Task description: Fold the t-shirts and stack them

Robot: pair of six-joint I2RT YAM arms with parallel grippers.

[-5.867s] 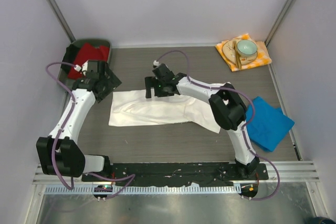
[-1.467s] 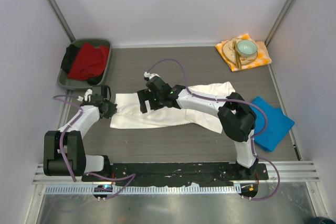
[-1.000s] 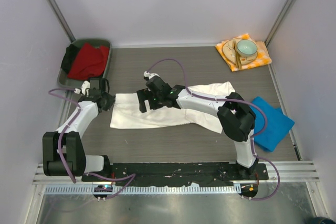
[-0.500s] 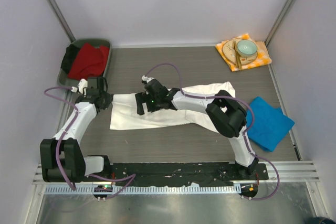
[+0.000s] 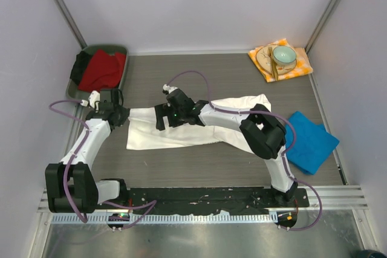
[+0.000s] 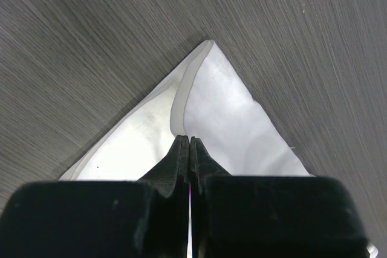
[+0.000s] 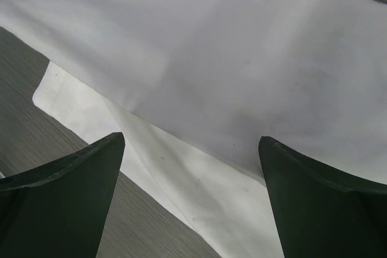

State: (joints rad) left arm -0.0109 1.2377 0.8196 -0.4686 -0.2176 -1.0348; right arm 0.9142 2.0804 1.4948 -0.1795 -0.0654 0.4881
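Left fingers point(image 6: 175, 162) clamp the white t-shirt point(image 5: 181, 137) by the left edge of the surface point(image 5: 211, 77); right fingers point(image 7: 60, 185) gape over it.

The right arm point(image 5: 227, 118) hides part of the white t-shirt point(image 5: 156, 137).

Landmark: the dark wood-grain surface point(image 5: 181, 80).
- Far left corner: a green bin point(image 5: 106, 46) containing a red cloth point(image 5: 103, 69) and a black item point(image 5: 77, 67).
- Far right corner: an orange-and-white checked napkin point(image 5: 304, 64) carrying a plate point(image 5: 263, 58), a pale green cup point(image 5: 283, 56) and a stick point(image 5: 272, 66).
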